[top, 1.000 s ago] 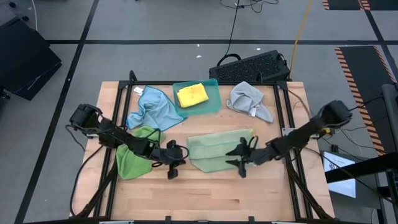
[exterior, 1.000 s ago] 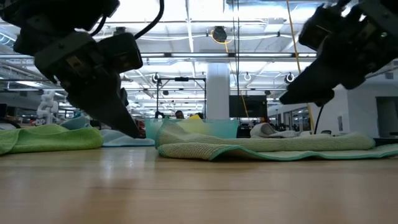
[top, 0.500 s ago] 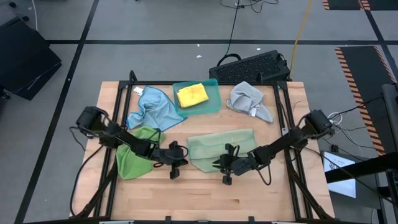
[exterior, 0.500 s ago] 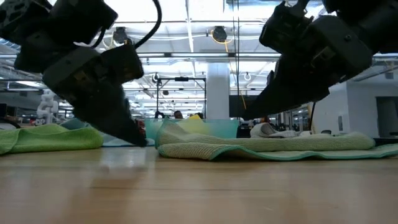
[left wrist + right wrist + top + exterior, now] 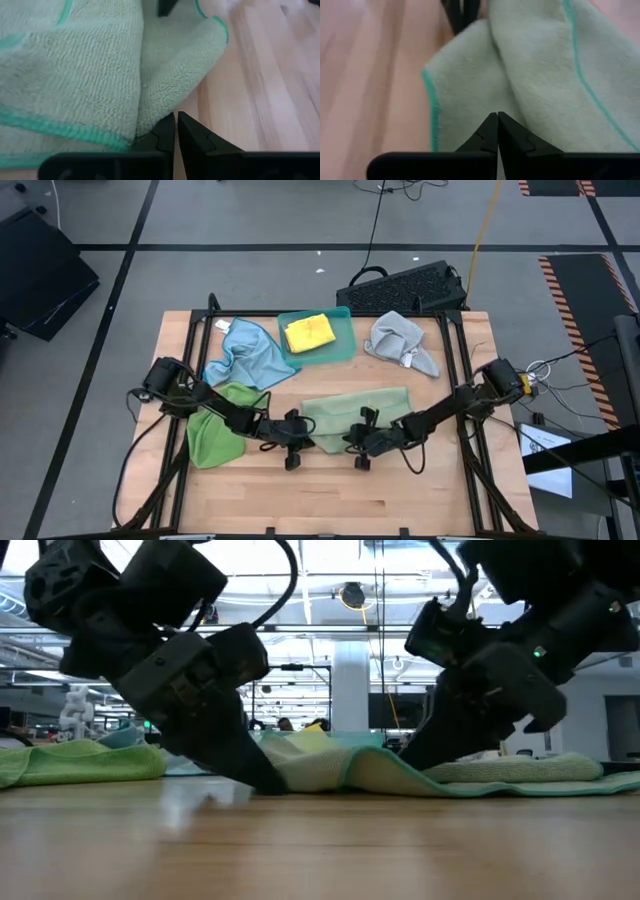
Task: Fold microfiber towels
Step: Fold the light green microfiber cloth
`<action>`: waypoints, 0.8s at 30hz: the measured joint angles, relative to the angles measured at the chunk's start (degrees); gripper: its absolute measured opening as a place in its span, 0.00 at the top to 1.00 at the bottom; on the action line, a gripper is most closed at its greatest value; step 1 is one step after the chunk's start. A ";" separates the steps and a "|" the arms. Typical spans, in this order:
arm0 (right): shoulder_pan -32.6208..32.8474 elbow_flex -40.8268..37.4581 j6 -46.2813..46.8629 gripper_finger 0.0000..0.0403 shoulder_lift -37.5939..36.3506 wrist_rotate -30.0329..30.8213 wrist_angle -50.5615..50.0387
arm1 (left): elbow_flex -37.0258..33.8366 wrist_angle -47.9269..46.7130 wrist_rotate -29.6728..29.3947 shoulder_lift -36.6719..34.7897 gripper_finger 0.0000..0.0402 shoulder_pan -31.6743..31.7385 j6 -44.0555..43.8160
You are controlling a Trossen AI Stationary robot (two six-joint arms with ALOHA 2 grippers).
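Pale green towel (image 5: 355,412) lies mid-surface (image 5: 330,500); left gripper (image 5: 298,440) and right gripper (image 5: 352,442) jaws are clenched, seemingly on its near edge, bunching it slightly upward.

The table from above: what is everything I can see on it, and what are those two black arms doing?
Pale green towel: one, front middle of the table, its near edge bunched up between the grippers.
Bright green towel: one, crumpled, front left.
Light blue towel: one, crumpled, back left.
Yellow towel: one, folded, inside the tray.
Grey towel: one, crumpled, back right.
Teal tray: one, back middle.
Black case with a handle: one, just behind the table.
Wooden table: one, light wood, black frame.
Left gripper: black, shut, at the pale green towel's near left corner.
Right gripper: black, shut on the same towel's near edge.
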 joint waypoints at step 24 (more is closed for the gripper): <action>-1.73 -0.02 0.20 1.00 0.00 -2.96 -0.51 | -0.19 -4.57 -4.64 -12.65 0.94 -0.28 5.06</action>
